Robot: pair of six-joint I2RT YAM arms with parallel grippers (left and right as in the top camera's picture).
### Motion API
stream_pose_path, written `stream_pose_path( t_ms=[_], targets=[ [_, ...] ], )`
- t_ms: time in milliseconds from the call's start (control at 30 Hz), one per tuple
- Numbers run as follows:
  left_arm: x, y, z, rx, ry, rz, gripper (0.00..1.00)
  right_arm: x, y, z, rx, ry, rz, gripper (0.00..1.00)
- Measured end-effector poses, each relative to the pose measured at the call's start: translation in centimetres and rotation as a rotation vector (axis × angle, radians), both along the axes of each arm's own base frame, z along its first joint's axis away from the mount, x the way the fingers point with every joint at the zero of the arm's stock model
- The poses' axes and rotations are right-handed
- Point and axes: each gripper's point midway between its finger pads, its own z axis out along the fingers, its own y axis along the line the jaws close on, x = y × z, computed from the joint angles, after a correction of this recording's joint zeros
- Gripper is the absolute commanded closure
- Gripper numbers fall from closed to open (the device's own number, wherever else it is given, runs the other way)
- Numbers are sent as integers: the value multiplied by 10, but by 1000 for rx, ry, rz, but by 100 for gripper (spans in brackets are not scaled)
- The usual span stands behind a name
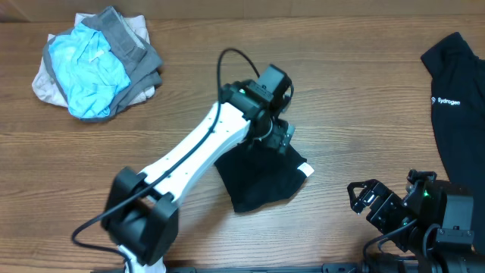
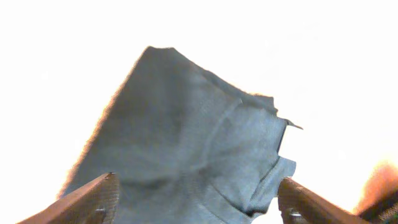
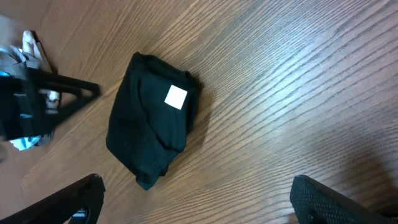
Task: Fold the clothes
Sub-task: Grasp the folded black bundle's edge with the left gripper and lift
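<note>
Overhead: folded black garment (image 1: 261, 182) mid-table, white tag (image 1: 305, 170) corner pointing right; in right wrist view its long axis runs diagonally. My left gripper (image 1: 279, 140) spread above its far edge; right gripper (image 1: 362, 199) wide open, apart.

The clothes (image 1: 258, 180) are recorded as plain black; a small white square tag (image 3: 176, 96) is noted on them. The counter (image 1: 341, 45) is seen in mid-brown wood, patterned with a fine darker grain. A bundle (image 1: 95, 64) is logged in light blue, grey and beige. A second black garment (image 1: 458, 106) is marked with white lettering. The left arm (image 1: 201, 144) is noted as white with black joints, the right pincer (image 1: 358, 199) as black
</note>
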Motion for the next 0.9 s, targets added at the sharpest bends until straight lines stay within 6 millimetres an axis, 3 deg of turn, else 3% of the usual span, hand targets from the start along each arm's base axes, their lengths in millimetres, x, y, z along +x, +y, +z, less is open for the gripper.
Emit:
stream_pose_path(
  t_ms=[133, 300, 400, 700, 900],
  targets=[
    [23, 32, 4, 54, -49, 42, 0, 0, 0, 0, 0, 0, 0, 0],
    [56, 83, -14, 28, 9, 91, 0, 0, 0, 0, 0, 1, 0, 0],
    [62, 99, -27, -17, 63, 77, 1, 0, 0, 0, 0, 0, 1, 0],
    [30, 74, -68, -164, 259, -159, 1, 0, 0, 0, 0, 0, 0, 0],
    [17, 68, -98, -180, 352, -211, 2, 0, 0, 0, 0, 0, 1, 0]
  ],
)
